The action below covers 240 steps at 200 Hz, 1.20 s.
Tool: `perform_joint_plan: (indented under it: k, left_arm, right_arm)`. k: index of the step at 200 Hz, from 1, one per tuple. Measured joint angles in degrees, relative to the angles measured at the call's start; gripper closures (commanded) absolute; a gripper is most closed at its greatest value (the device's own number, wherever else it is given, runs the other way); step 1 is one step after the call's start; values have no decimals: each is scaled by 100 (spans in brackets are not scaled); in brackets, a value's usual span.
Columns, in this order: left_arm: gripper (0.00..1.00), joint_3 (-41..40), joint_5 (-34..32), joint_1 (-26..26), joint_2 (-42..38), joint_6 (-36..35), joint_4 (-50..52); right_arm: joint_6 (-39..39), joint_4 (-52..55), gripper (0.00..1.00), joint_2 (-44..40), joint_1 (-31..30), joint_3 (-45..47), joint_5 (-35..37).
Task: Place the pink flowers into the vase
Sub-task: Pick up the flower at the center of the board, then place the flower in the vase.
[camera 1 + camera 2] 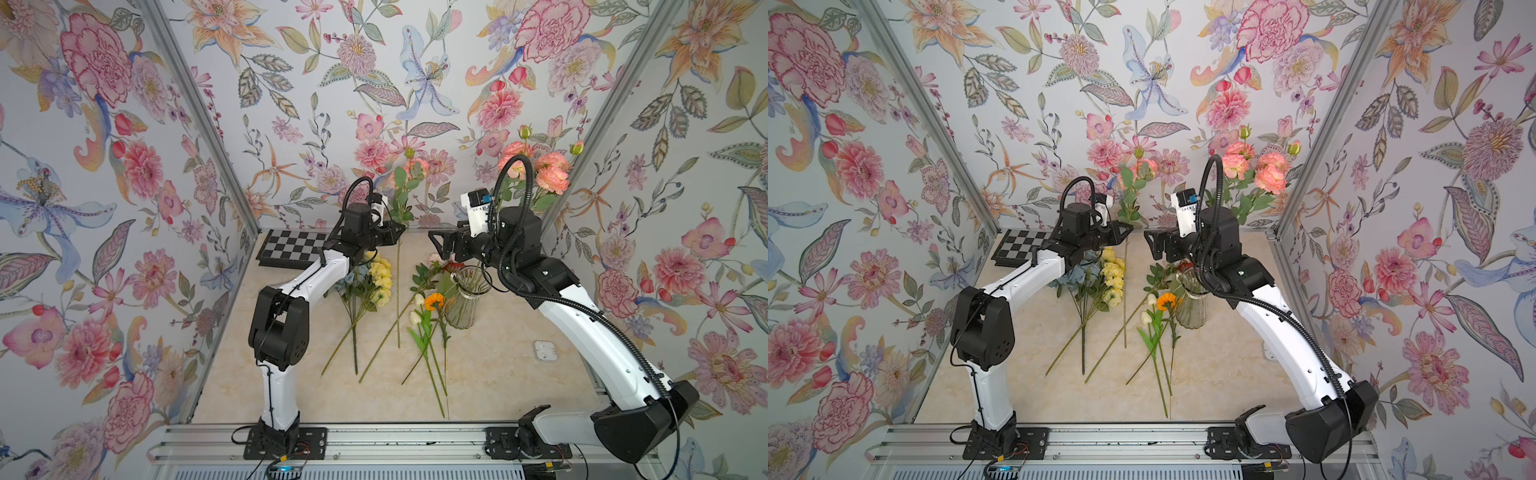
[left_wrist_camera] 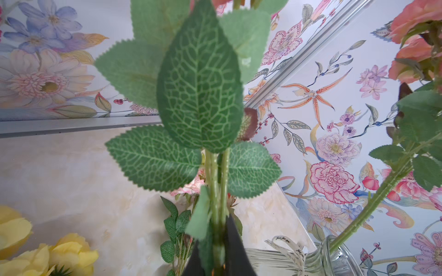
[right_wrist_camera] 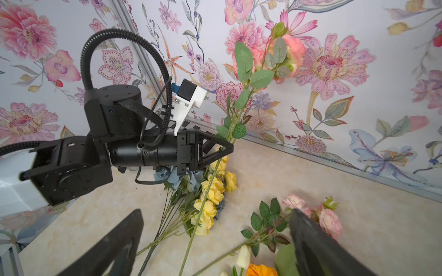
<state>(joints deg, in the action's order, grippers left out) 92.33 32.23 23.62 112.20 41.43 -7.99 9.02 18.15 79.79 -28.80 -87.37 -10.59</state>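
Observation:
My left gripper (image 1: 397,229) (image 2: 216,258) is shut on the green stem of one spray of the pink flowers (image 1: 415,167) (image 3: 290,53). It holds the spray upright, with the stem's foot hanging to the tabletop. A second pink spray (image 1: 550,170) stands in the clear ribbed vase (image 1: 463,301) (image 2: 334,258) at the right, behind my right arm. A third, pale pink spray (image 1: 436,258) (image 3: 331,221) lies on the table by the vase. My right gripper (image 1: 435,245) (image 3: 216,212) hangs open above it, facing the left gripper, with nothing between its fingers.
Yellow flowers (image 1: 381,274) with a blue bunch lie under the left arm. An orange flower (image 1: 434,300) and white tulips (image 1: 415,318) lie left of the vase, stems toward the front. A chessboard (image 1: 291,247) sits back left, a small white object (image 1: 545,350) front right.

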Motion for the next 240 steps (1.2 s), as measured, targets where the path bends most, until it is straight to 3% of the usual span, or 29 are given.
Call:
perform_joint_plan:
  k: [66, 98, 169, 195, 240]
  left_arm:
    - [98, -1606, 214, -144, -804, -9, -1421]
    - [98, -1934, 210, -151, -1257, -118, -1873]
    - [97, -2293, 216, -151, -1781, -505, -2304]
    - [97, -2492, 256, -151, -1825, -564, -2393]
    - [96, -2586, 354, -162, -1891, -710, -2426]
  right_arm:
    - [278, -37, 23, 1311, 0, -1270, -918]
    - [400, -39, 30, 1805, -2, -1685, -1287]
    - [503, -33, 34, 2900, -160, -2715, -1711]
    - [553, -39, 43, 3244, -203, -3115, -1792]
    - [656, -39, 67, 3622, -249, -3539, -1923]
